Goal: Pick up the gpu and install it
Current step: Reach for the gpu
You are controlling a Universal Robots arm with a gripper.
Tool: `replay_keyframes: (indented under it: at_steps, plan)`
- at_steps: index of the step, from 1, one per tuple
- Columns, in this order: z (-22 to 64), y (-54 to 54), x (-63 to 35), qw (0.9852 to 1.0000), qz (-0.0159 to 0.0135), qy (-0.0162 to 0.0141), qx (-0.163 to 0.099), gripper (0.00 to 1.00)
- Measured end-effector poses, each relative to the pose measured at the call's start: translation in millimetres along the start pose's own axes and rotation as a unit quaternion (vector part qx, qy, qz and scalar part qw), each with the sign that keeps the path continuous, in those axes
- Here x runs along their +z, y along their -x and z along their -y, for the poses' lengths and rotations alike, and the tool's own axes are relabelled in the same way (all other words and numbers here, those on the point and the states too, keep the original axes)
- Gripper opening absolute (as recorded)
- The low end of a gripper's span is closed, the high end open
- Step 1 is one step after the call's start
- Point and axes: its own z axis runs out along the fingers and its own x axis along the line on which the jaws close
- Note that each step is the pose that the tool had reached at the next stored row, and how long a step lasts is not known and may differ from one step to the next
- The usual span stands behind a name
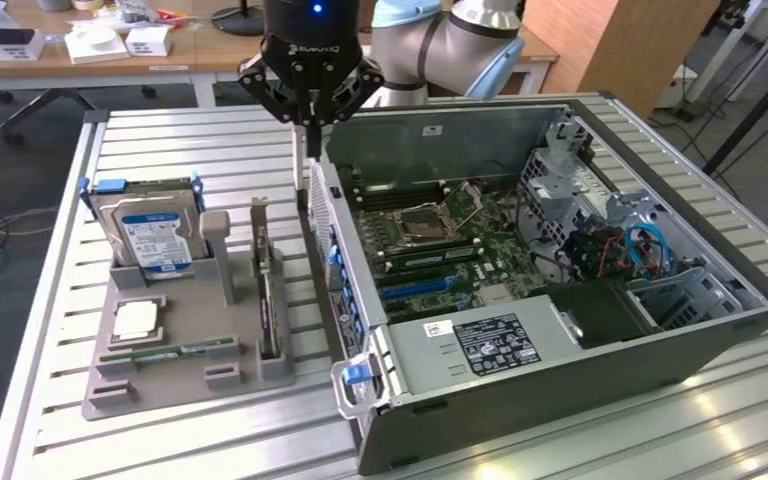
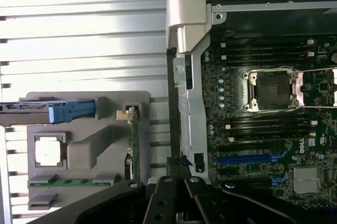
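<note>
The pincer [image 1: 313,130] hung clenched shut just above the rim of the open case's [image 1: 558,410] rear wall. The gpu [image 1: 267,290] stood on edge in a slot of the grey holder [image 1: 184,310] on the slatted tabletop [image 1: 64,300]. It was well apart from the pincer, between the hard drive [image 1: 153,235] and the case. A memory stick [image 1: 171,351] and a square chip [image 1: 135,320] lay in the holder's front part. The motherboard [image 1: 438,250] lay exposed inside the case.
</note>
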Motion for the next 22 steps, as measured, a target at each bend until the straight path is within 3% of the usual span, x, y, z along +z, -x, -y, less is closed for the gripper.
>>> replay_keyframes:
  at_steps: [9,22]
  plan:
    - [1.2,-18.1,1.0,1.0,-0.0042,-0.0003,0.0,0.1]
    - [2.8,-38.4,3.0,0.9999,-0.013,-0.001,0.001,0.1]
